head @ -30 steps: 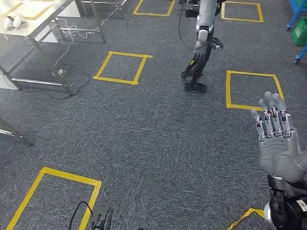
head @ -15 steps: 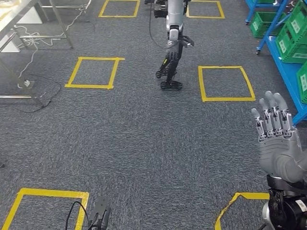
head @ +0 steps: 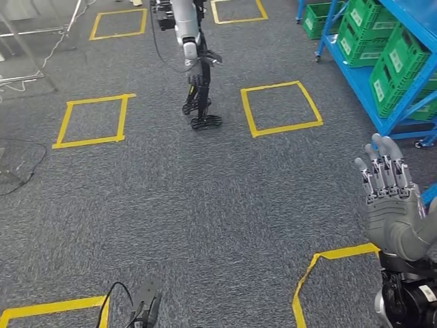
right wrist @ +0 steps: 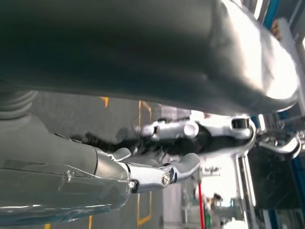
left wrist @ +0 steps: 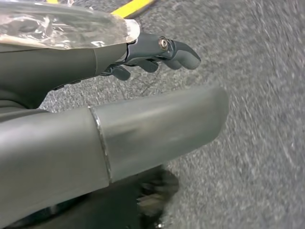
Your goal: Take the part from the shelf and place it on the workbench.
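We stand on dark grey carpet (head: 216, 205) marked with yellow tape squares (head: 280, 108); another robot (head: 193, 55) stands far ahead. At far right a blue shelf (head: 371, 82) holds green bins (head: 399, 68); we cannot make out the part or which way it lies. Our right hand (head: 391, 205) is raised near right, fingers apart, empty. Our left hand (left wrist: 107, 114) hangs over the carpet, fingers extended, holding nothing.

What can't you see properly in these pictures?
- Head view: the blue shelf is cut off by the right edge; what lies in its green bins is hidden by their walls.
- Head view: the other robot is cut off at the top.
- Right wrist view: the right hand blocks a blurred background.
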Controlling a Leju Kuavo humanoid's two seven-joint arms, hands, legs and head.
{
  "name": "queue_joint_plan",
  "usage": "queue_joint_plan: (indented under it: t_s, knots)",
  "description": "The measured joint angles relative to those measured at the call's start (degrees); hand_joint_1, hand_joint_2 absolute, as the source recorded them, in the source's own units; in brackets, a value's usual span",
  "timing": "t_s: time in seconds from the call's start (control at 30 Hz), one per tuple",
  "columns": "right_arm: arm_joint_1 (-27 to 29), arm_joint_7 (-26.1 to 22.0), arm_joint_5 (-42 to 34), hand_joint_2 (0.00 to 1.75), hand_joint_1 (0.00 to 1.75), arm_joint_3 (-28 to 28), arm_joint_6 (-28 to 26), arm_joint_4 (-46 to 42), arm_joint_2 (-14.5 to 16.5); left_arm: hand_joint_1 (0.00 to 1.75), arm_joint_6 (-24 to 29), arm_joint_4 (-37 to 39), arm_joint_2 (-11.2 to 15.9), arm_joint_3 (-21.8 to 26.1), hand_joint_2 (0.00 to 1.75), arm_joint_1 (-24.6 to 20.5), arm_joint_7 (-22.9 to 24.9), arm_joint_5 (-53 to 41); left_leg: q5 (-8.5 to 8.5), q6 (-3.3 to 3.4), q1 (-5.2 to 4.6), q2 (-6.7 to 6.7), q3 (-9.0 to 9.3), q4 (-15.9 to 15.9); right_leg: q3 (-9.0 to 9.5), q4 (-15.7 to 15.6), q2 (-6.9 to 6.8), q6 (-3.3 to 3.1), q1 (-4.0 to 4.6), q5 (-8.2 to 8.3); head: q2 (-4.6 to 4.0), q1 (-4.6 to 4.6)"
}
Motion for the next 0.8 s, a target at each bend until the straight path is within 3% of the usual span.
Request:
queue_joint_plan:
  t_s: [0.03, 0.07, 0.13, 0.2, 0.27, 0.33, 0.4, 0.47, 0.53, 0.57, 0.6, 0.67, 0.7, 0.77, 0.8]
  knots:
    - [0.03, 0.00, 0.14, 0.00, 0.00, 0.03, 0.12, 0.02, 0.01, 0.00, 0.01, 0.00, -0.01, -0.07, 0.00, 0.02, 0.13, 0.00, -0.56, 0.05, -0.02, -0.16, -1.50, 2.68, -0.05, 0.00, 0.81, -0.11, 0.08, 0.04, 0.00, -0.03]
    - [0.03, 0.00, 0.20, 0.00, 0.00, 0.04, 0.20, 0.05, 0.02, 0.00, 0.01, 0.00, -0.01, -0.11, 0.00, 0.02, 0.26, 0.01, 0.05, 0.21, -0.06, -0.28, -1.99, 3.14, -0.07, 0.00, 1.69, -0.15, 0.14, 0.09, 0.00, -0.04]
    - [0.01, -0.04, 0.24, 0.00, 0.00, 0.07, 0.32, 0.09, 0.03, 0.00, 0.02, 0.00, 0.01, -0.15, 0.00, -0.11, 0.42, 0.08, 4.03, 0.83, -0.14, -1.19, 0.43, -2.84, 0.00, 0.00, 3.36, -0.10, 0.17, 0.18, 0.00, -0.06]
    - [-0.09, -0.15, 0.24, 0.00, 0.00, 0.07, 0.45, 0.20, 0.07, 0.00, 0.03, 0.00, 0.17, -0.15, 0.00, -0.27, 0.45, 0.27, 7.44, 1.46, -0.18, -3.73, 3.94, -10.98, -0.09, 0.06, 4.79, 0.17, 0.21, 0.30, 0.00, -0.03]
    - [-0.23, -0.31, 0.24, 0.00, 0.00, 0.06, 0.62, 0.42, 0.16, 0.00, 0.04, 0.00, 0.27, -0.15, 0.00, -0.40, 0.44, 0.44, 8.25, 1.68, -0.31, -4.85, 5.33, -14.30, -0.40, 0.02, 6.08, 0.72, 0.12, 0.52, 0.00, -0.01]
    - [-0.29, -0.45, 0.24, 0.00, 0.00, 0.04, 0.73, 0.63, 0.22, 0.00, 0.02, 0.00, 0.18, -0.15, 0.00, -0.58, 0.43, 0.50, 8.53, 1.95, -0.27, -3.53, 5.54, -14.86, -0.75, -0.12, 6.83, 1.35, -0.03, 0.74, 0.00, 0.00]
    - [-0.46, -0.57, 0.24, 0.00, 0.00, 0.02, 0.79, 0.80, 0.25, 0.00, 0.00, 0.00, 0.13, -0.14, 0.00, -0.71, 0.41, 0.55, 8.95, 2.50, -0.06, -2.13, 5.85, -15.72, -1.91, 2.07, 4.30, 1.80, 0.18, -0.76, 0.00, 0.26]
    - [-0.66, -0.64, 0.25, 0.00, 0.00, 0.03, 0.82, 0.98, 0.28, 0.00, 0.00, 0.00, 0.15, -0.14, 0.00, -0.63, 0.40, 0.58, 9.10, 2.84, -0.09, -0.65, 6.03, -16.15, -4.98, 8.93, 0.69, 2.16, 0.28, -4.52, 0.00, 0.57]
    - [-0.64, -0.63, 0.25, 0.00, 0.00, 0.05, 0.82, 1.25, 0.31, 0.00, 0.00, 0.00, 0.16, -0.15, 0.00, -0.47, 0.42, 0.57, 9.01, 2.90, -0.17, 0.88, 6.04, -16.12, -7.98, 15.74, -0.54, 2.59, -0.02, -7.16, 0.00, 0.68]
    - [-0.61, -0.63, 0.25, 0.00, 0.00, 0.05, 0.82, 1.39, 0.32, 0.00, 0.00, 0.00, 0.15, -0.15, 0.00, -0.44, 0.42, 0.57, 8.93, 2.84, -0.16, 1.64, 6.07, -16.08, -8.19, 16.46, -0.78, 2.78, -0.21, -6.95, 0.00, 0.69]
    - [-0.60, -0.65, 0.25, 0.00, 0.00, 0.05, 0.85, 1.50, 0.32, 0.00, -0.01, 0.00, 0.13, -0.15, 0.00, -0.46, 0.43, 0.57, 8.80, 2.69, -0.11, 2.36, 6.13, -16.00, -7.19, 14.77, -1.11, 2.94, -0.39, -5.66, 0.00, 0.70]
    - [-0.64, -0.78, 0.30, 0.00, 0.00, 0.03, 0.96, 1.60, 0.32, 0.00, -0.04, 0.00, 0.12, -0.15, 0.00, -0.52, 0.44, 0.59, 8.36, 2.17, -0.04, 3.63, 6.31, -15.65, -2.88, 6.79, -3.10, 3.19, -0.52, -2.15, 0.00, 0.72]
    - [-0.67, -0.86, 0.34, 0.00, 0.00, 0.02, 1.11, 1.64, 0.33, 0.00, -0.06, 0.00, 0.14, -0.15, 0.00, -0.54, 0.45, 0.62, 8.10, 1.83, -0.14, 4.19, 6.35, -15.31, -1.06, 3.28, -4.05, 3.02, -0.41, -1.03, 0.00, 0.75]
    - [-0.71, -1.00, 0.45, 0.00, 0.00, 0.00, 1.38, 1.80, 0.35, 0.00, -0.05, 0.00, 0.19, -0.15, 0.00, -0.57, 0.47, 0.75, 7.76, 1.26, -0.40, 5.20, 6.41, -14.91, 0.23, 0.44, -4.70, 2.30, -0.04, -0.72, 0.00, 0.64]
    - [-0.71, -1.04, 0.49, 0.00, 0.00, -0.01, 1.48, 1.90, 0.36, 0.00, -0.03, 0.00, 0.17, -0.15, 0.00, -0.59, 0.48, 0.80, 7.70, 1.03, -0.46, 5.77, 6.48, -14.83, 0.08, 0.44, -3.89, 1.77, 0.07, -0.64, 0.00, 0.55]
